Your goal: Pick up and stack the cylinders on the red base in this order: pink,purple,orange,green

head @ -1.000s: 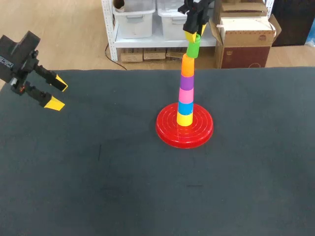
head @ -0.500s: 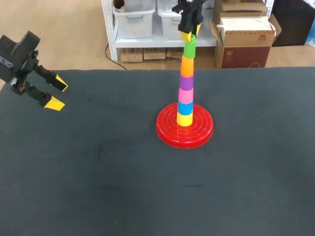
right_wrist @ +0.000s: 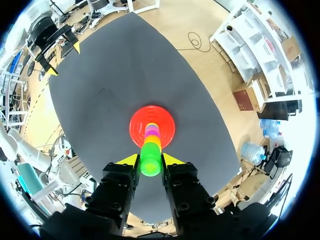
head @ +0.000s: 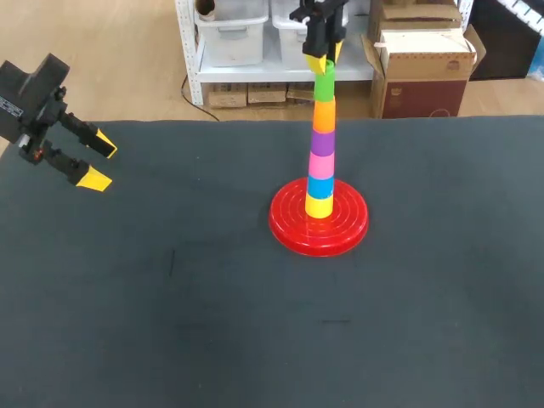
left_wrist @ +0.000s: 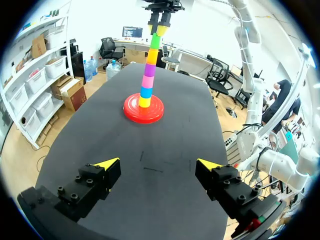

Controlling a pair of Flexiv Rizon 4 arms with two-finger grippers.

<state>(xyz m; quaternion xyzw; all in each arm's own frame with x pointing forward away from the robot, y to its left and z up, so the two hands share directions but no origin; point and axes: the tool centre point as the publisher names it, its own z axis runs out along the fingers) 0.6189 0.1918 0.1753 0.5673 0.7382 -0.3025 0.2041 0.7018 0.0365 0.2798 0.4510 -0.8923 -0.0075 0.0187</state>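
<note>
**Green cylinder (head: 323, 87) at the tower's top, in the right pincer (head: 321, 61)**

On the red base (head: 319, 234), near the middle of the worktop (head: 170, 297): an upright tower. From below: yellow cylinder (head: 319, 206), blue cylinder (head: 320, 186), pink cylinder (head: 320, 163), purple cylinder (head: 322, 139), orange cylinder (head: 324, 115). Right above the orange cylinder, the green cylinder, clasped from two sides between the right pincer's yellow tips; fully seated or not, impossible to tell. Well apart, over the worktop's far left corner: left pincer (head: 95, 161), spread wide, holding nothing.

Sole obstr. on table (head: 170, 323): cylinder stack (head: 321, 161) on red base (head: 289, 225), mid-table, w/ right gripper (head: 322, 62) gripping green cylinder (head: 323, 86) at top, blocking overhead access. Lat. approach open all sides; left gripper (head: 99, 161) well apart at left edge
</note>
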